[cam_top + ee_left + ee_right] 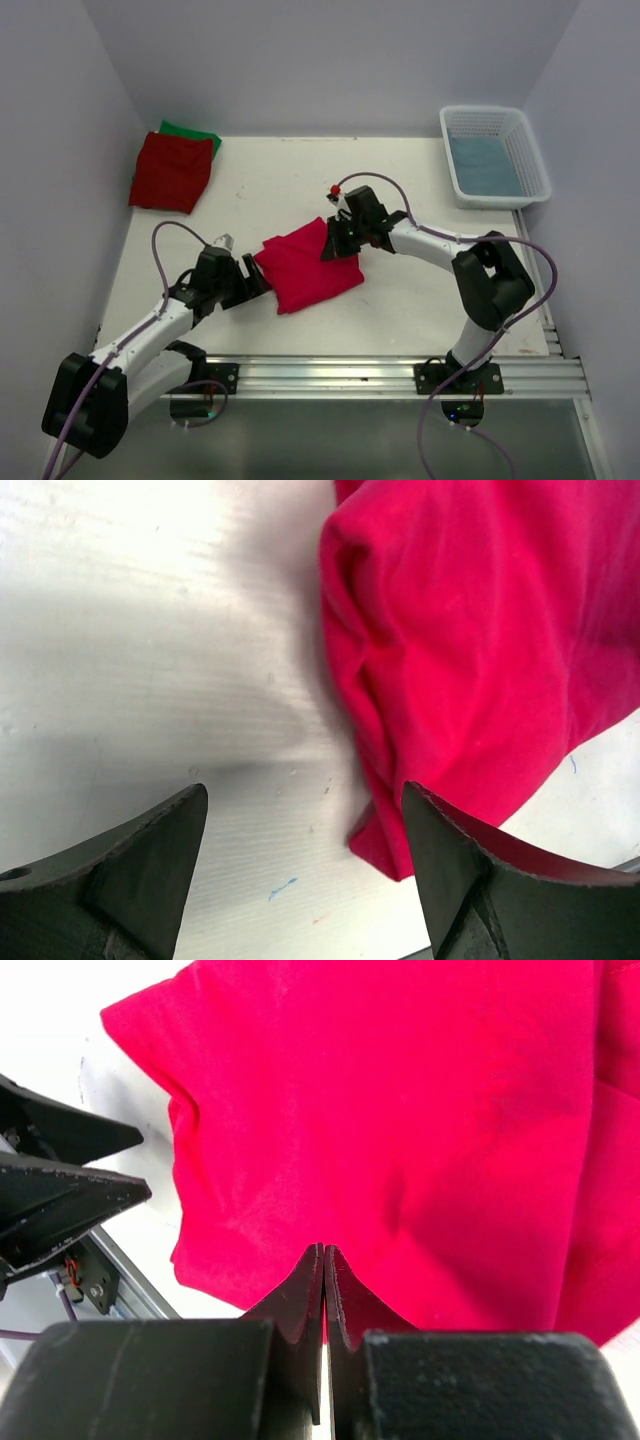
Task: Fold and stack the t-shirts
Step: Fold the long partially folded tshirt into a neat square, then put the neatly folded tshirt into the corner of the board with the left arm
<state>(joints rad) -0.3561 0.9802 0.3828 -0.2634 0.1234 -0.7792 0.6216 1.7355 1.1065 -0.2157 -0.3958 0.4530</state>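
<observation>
A bright crimson-pink t-shirt point(305, 265) lies folded in the middle of the table. My left gripper point(262, 283) is open just off its left edge. In the left wrist view the left gripper point(303, 790) has bare table between its fingers, and the pink t-shirt point(470, 630) has a corner next to the right finger. My right gripper point(330, 245) is shut over the shirt's far right part. In the right wrist view the right gripper point(324, 1250) has its fingers pressed together above the pink t-shirt point(400, 1110), with no cloth seen between them. A darker red t-shirt point(172, 170) lies folded on a green t-shirt point(195, 135) at the back left.
A white latticed basket point(530, 160) stands at the back right with a blue cloth point(483, 165) inside. A metal rail point(400, 375) runs along the near edge. White walls close in the left, back and right sides.
</observation>
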